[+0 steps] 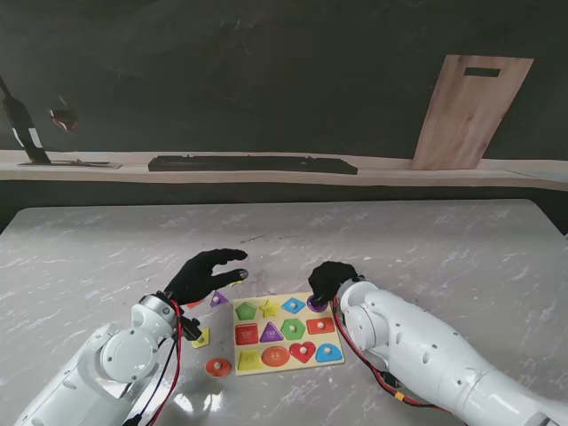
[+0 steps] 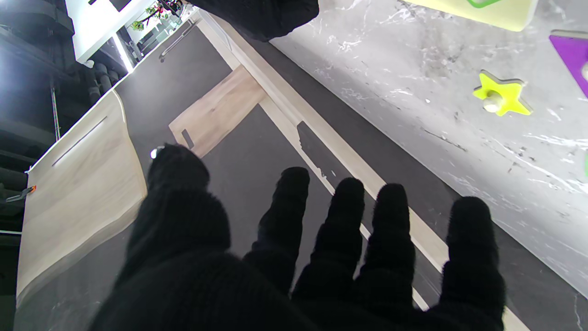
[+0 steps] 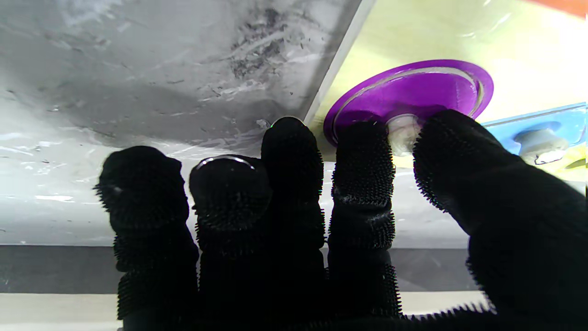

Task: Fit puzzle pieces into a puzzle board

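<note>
Nearest to us, an orange piece (image 1: 218, 366) lies on the table (image 1: 426, 240) left of the board (image 1: 286, 332). A purple triangle (image 1: 217, 299) and a yellow star (image 2: 500, 94) lie loose near our left hand (image 1: 206, 273), which hovers spread and holds nothing. Our right hand (image 1: 329, 280) pinches the knob of the purple disc (image 3: 409, 94) at the board's far right corner. Farther, a cutting board (image 1: 470, 111) leans on the wall.

Your robot's two arms (image 1: 426, 351) wear glossy white rounded shells, with a silver ring at the left wrist (image 1: 153, 306). Both hands, the left hand (image 1: 206, 273) and the right hand (image 1: 330, 280), are sheathed in black knit gloves, bristly with nubs at close range. Red and black cables (image 1: 173, 359) loop along each forearm; an orange connector (image 1: 401, 396) hangs at five o'clock.
</note>
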